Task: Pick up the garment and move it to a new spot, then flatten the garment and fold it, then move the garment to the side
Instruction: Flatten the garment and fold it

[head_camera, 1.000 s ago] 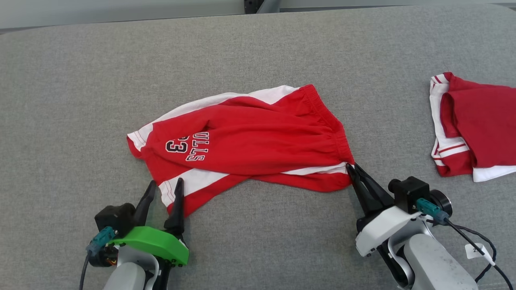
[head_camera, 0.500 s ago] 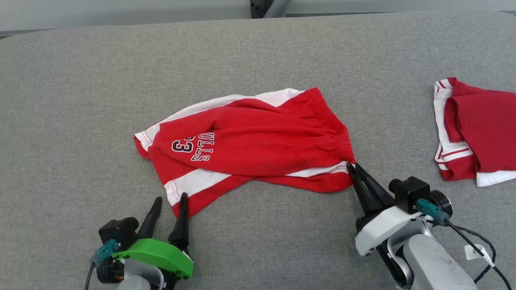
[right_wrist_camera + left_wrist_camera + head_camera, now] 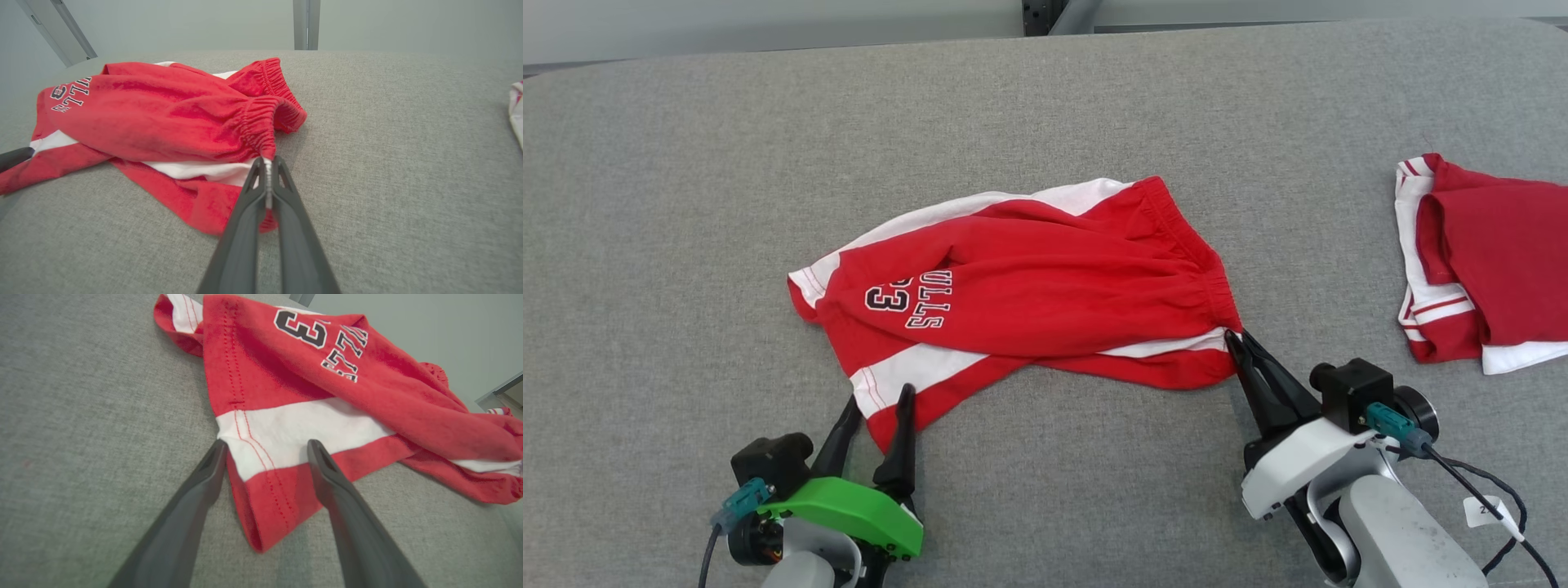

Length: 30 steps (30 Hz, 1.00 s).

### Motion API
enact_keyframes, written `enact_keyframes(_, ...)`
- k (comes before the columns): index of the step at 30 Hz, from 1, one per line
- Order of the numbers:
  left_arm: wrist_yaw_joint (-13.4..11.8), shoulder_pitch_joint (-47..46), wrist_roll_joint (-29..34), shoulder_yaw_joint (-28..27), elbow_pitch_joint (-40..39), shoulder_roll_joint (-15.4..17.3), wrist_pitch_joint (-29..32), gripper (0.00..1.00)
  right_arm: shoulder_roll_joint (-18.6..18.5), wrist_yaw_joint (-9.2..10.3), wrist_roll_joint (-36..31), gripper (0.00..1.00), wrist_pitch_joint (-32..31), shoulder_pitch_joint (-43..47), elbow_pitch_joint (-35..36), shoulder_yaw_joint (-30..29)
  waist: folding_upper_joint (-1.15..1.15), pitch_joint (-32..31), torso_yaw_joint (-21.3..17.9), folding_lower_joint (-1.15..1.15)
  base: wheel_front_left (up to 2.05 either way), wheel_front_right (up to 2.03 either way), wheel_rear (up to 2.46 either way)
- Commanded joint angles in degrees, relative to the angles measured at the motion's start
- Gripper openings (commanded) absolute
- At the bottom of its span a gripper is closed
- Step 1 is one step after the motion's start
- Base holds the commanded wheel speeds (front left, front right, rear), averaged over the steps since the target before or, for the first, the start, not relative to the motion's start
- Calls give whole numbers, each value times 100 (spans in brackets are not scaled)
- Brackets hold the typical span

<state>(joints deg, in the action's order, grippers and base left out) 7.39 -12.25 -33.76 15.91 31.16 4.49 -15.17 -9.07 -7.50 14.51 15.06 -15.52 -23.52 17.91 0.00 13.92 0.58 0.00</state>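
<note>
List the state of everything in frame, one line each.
red shorts: lying rumpled on the grey surface, not flattened, not folded.
left hand: open, fingers either side of the shorts' leg hem corner, not gripping.
right hand: shut, pinching the shorts at the waistband corner.
second red-and-white garment: folded, lying off to the right, apart from the shorts.
</note>
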Motion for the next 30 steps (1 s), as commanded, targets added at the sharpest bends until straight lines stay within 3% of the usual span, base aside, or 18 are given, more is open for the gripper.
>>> enact_keyframes(1,19,-37,-64,-22,-25,54,8,97,4,3,39,0,13,12,-3,-9,0,-2,-1,0,0,0,0)
enact_keyframes(3,19,-39,-57,-41,-67,65,8,58,6,3,50,0,13,12,-8,-6,0,-8,-2,0,0,0,0)
enact_keyframes(5,19,-27,-6,-86,-111,69,7,41,5,3,60,0,13,16,-7,-6,0,-15,0,0,0,0,0)
enact_keyframes(6,19,-19,24,-105,-142,70,7,21,6,3,60,0,13,17,-2,-10,0,-18,1,0,0,0,0)
enact_keyframes(8,19,13,60,-141,-177,69,6,0,13,3,64,0,13,25,2,-16,0,-30,-2,0,0,0,0)
enact_keyframes(12,19,44,103,-120,-129,88,6,0,23,3,86,0,13,26,14,-37,0,-63,-7,0,0,0,0)
enact_keyframes(19,19,-36,309,-304,-857,343,6,0,128,3,342,0,13,-47,520,-405,0,-484,13,0,0,0,0)
enact_keyframes(26,18,-403,414,-333,-1997,1287,5,0,-81,3,881,0,13,-659,1074,-284,0,-1316,-84,0,0,0,0)
enact_keyframes(30,17,-739,435,-329,-2411,1842,5,0,-265,3,1214,0,13,-1067,1316,-191,0,-1492,-101,0,0,0,0)
